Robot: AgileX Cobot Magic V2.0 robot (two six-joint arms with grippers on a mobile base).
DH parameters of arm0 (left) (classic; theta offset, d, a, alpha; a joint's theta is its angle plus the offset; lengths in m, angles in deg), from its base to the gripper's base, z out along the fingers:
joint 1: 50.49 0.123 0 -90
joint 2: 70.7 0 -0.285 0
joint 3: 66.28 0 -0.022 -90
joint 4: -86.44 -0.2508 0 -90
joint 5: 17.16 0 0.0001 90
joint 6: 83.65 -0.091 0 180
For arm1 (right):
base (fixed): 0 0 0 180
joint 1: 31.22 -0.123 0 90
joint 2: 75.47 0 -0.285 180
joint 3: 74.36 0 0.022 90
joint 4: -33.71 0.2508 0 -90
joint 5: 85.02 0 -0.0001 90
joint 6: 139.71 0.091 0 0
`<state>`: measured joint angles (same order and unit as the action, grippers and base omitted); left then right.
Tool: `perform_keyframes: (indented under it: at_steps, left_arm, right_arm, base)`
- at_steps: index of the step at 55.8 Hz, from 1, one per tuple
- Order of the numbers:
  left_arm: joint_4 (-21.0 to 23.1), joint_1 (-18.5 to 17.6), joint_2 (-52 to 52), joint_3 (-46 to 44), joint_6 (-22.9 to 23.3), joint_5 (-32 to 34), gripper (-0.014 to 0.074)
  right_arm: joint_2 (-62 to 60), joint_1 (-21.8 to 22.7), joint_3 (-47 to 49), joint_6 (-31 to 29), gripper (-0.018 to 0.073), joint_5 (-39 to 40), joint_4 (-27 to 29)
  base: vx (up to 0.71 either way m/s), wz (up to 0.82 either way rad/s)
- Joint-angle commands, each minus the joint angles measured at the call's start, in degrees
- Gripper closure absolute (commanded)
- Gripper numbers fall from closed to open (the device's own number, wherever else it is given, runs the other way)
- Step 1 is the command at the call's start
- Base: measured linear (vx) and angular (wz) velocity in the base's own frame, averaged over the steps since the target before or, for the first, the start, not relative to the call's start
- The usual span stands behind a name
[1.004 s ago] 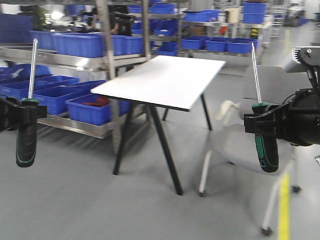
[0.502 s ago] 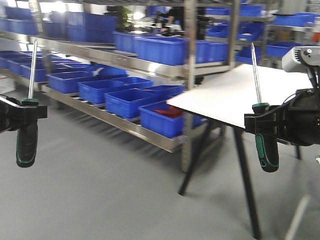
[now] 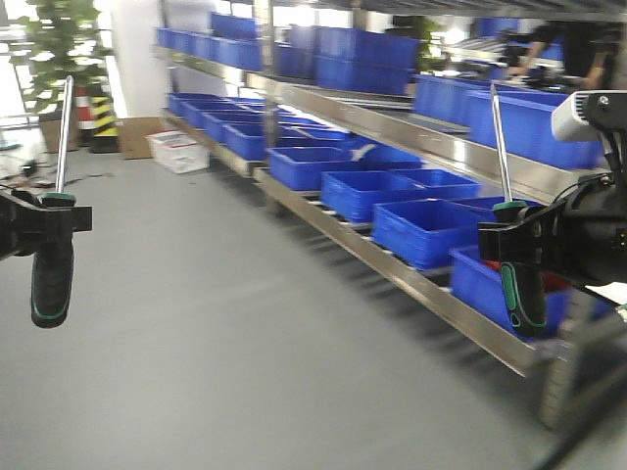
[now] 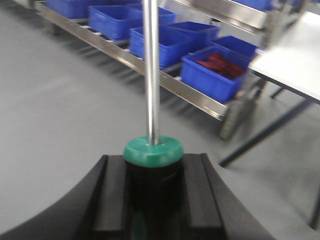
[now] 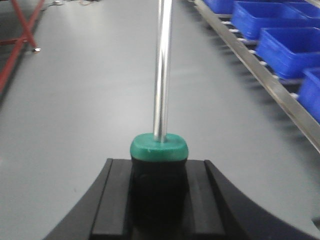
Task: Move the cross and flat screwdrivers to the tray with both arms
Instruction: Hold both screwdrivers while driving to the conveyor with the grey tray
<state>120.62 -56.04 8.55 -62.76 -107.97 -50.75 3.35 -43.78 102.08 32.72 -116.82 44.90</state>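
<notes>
The left gripper [image 3: 57, 217] pinches the left screwdriver [image 3: 51, 282] by its handle and the right gripper [image 3: 513, 238] pinches the right screwdriver [image 3: 526, 297] likewise, both shafts pointing to twelve o'clock.

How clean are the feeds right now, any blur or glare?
Front view: left screwdriver and right screwdriver fairly sharp, blue bins behind smeared by motion blur, top-left corner blown out. Left wrist view: glare streak down the shaft, green collar soft. Right wrist view: same glare and softness.
</notes>
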Motion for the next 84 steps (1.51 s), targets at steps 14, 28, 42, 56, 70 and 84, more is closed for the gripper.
perform_keyframes:
  at_steps: [14, 28, 42, 56, 70, 84]
  left_arm:
    - [2.17, -0.29, -1.55, -2.17, 0.08, 4.16, 0.0594]
    - [2.17, -0.29, -1.55, -2.17, 0.08, 4.16, 0.0594]
    - [2.17, -0.29, -1.55, -2.17, 0.08, 4.16, 0.0594]
    - [2.17, -0.29, -1.55, -2.17, 0.08, 4.16, 0.0594]
    - [2.17, -0.29, -1.55, -2.17, 0.08, 4.16, 0.0594]
    - [2.17, -0.29, -1.55, -2.17, 0.08, 4.11, 0.0594]
  right_arm:
    - [-1.82, 0.13, 1.77, -0.18, 0.0567, 5.07, 0.10]
    - [-1.82, 0.13, 1.77, -0.18, 0.0567, 5.13, 0.10]
    - [-1.82, 0.13, 1.77, -0.18, 0.0567, 5.09, 0.10]
    - [-1.82, 0.13, 1.77, -0.18, 0.0567, 5.05, 0.10]
    - [-1.82, 0.13, 1.77, -0.18, 0.0567, 5.12, 0.10]
    - [-1.82, 0.13, 1.77, -0.18, 0.0567, 5.07, 0.10]
  base:
    - [0.53, 0.59]
    - [0.55, 0.45]
    - [0.56, 0.35]
    - [0.56, 0.32]
    - [0.58, 0.28]
    - [0.57, 0.18]
